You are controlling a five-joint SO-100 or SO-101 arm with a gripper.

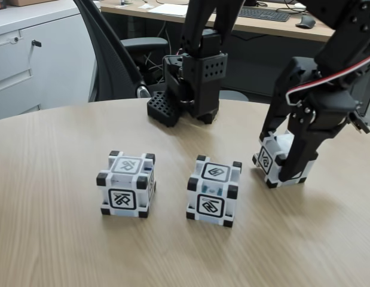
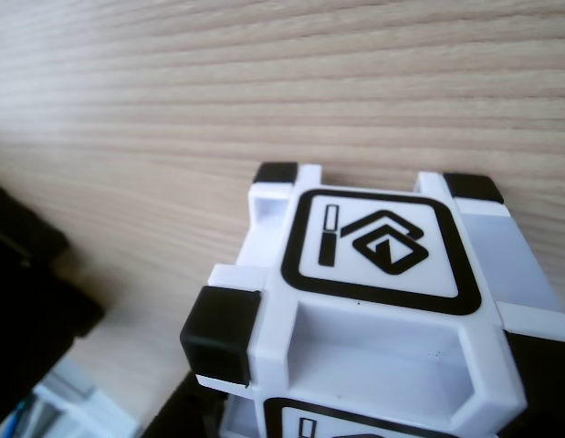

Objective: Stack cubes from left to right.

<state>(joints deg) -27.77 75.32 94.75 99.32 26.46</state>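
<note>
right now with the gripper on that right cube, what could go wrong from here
1. In the fixed view the right cube sits tilted in the gripper, one edge off the table; it could slip or twist when lifted.
2. A tilted cube may land crooked on the middle cube and slide off.
3. The middle cube and left cube stand close together, so a low swing of the arm could knock either.

The arm (image 1: 328, 66) in the fixed view is matte black plastic throughout, built of blocky, angular segments with small screws showing on its upper casing at the far right. A bundle of red, white and black cables (image 1: 328, 76) loops along its lower link. Its base (image 1: 193, 78) at the far middle of the table is a black box with a grid of small round holes in its side.
</note>
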